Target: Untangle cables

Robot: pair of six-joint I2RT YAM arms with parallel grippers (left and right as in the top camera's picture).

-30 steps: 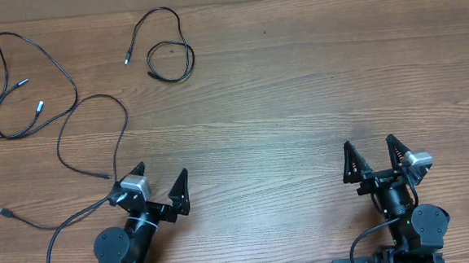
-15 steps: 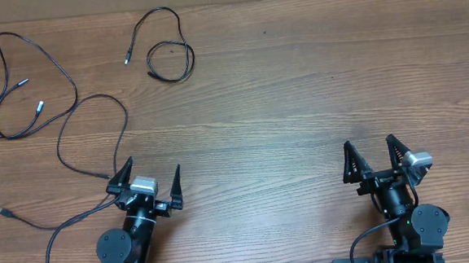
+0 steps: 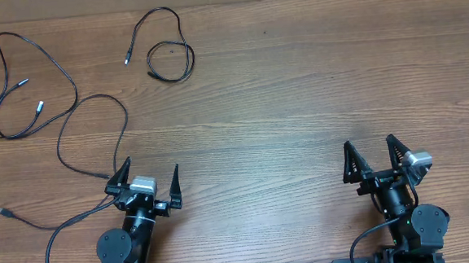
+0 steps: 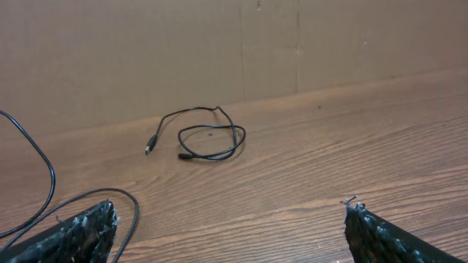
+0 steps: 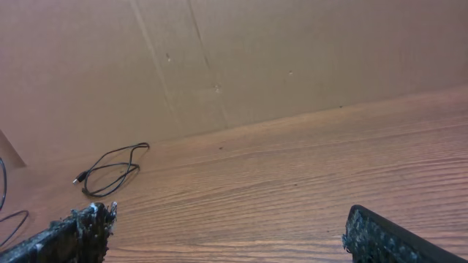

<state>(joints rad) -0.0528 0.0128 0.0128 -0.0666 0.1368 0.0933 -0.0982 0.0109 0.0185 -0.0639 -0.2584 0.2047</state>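
We log left claw [image 3: 151, 171] and right claw [image 3: 370, 146] wide, empty, at near edge of tabletop [image 3: 298, 103] | short cable [image 3: 191, 59] coiled far, lying alone | long cables [image 3: 74, 94] far left, loops crossing | we judge: one separated, crossing ones remain.

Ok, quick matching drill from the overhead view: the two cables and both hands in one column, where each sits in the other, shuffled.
Things:
1. looped cable
2. silver-tipped cable
3. left hand
4. right hand

Places:
A. near side, right
B. far side, leftmost, sprawled wide
C. far side, left of centre, compact
D. near side, left

Pairs: 1-C, 2-B, 3-D, 4-A
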